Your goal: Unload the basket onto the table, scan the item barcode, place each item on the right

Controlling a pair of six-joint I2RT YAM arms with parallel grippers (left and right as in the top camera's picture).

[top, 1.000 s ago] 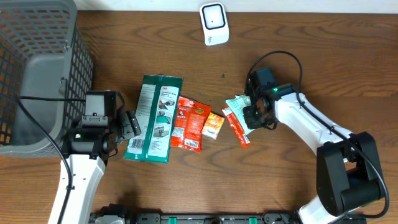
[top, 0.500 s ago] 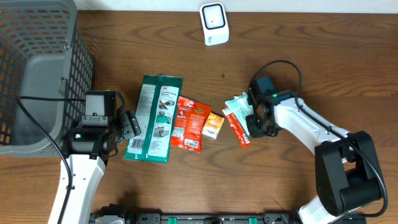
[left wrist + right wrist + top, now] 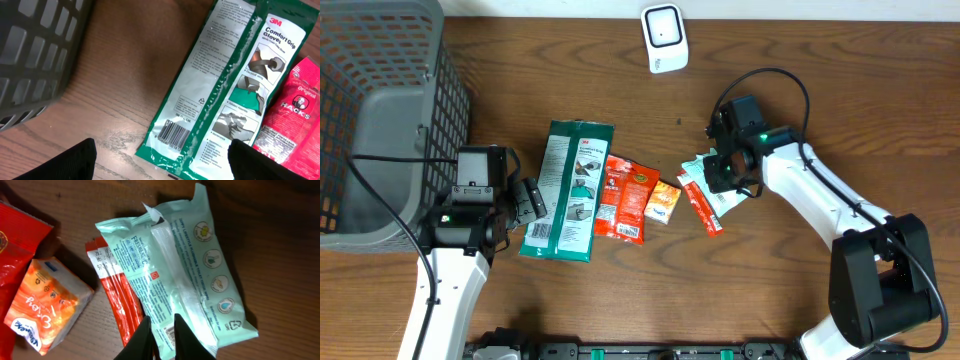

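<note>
Your item, the mint-green wipes packet (image 3: 190,270), lies flat on the wooden table (image 3: 840,80) with its printed back and centre seam facing up. It sits right of centre in the overhead view (image 3: 695,166), partly under your right arm. The right gripper (image 3: 162,325) is directly over the packet's near end. Its two fingers are drawn almost together, and as far as your wrist camera shows, they pinch the packet's film between them. From above, that gripper (image 3: 720,175) covers most of the packet's right half.

The packet's left edge overlaps a strip of red sachets (image 3: 117,305). Just beyond the strip lies an orange tissue pack (image 3: 47,302), close to it but not under the packet.

The white scanner (image 3: 664,38) stands at the far edge of the table, well apart from the packet and a little to its left.

Further left you have a red Hacks bag (image 3: 625,197) and then a green 3M gloves pack (image 3: 225,85), its barcode showing at the near corner. Your left gripper (image 3: 162,162) hangs over that corner with its fingers spread wide and nothing between them. The grey basket (image 3: 380,100) is at the far left.
</note>
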